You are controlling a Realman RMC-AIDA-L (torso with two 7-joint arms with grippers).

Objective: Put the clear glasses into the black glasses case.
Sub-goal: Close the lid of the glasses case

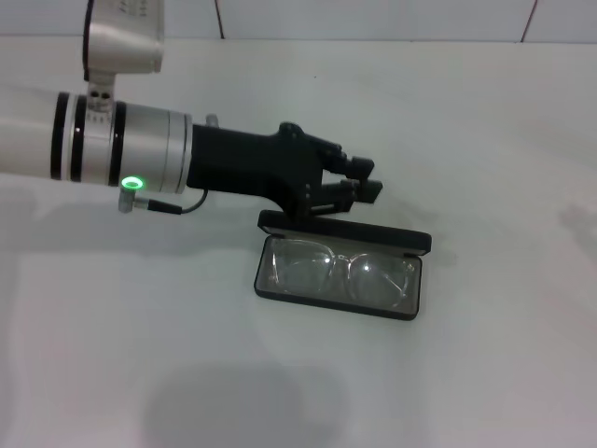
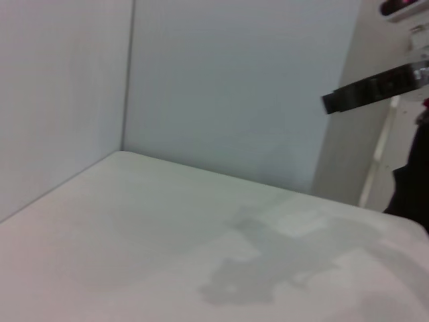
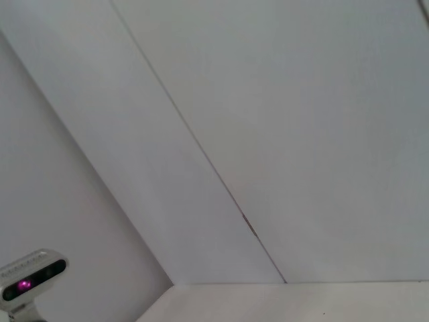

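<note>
Closing the black glasses case [image 1: 341, 280] risks pinching the clear glasses [image 1: 340, 272]; left end effector [image 1: 364, 191], narrow and empty, hovers at its 12 o'clock.

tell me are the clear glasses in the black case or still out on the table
In. The clear glasses lie inside the open black glasses case, its lid raised behind them. The left tool is just above the lid.

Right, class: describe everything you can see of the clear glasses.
The clear, colourless plastic glasses lie flat inside the open flat black rectangular glasses case on the white table. Their see-through lenses and thin frame show the grey lining beneath, with bright glints. Only the case touches them; the left end effector sits just behind the raised lid.
</note>
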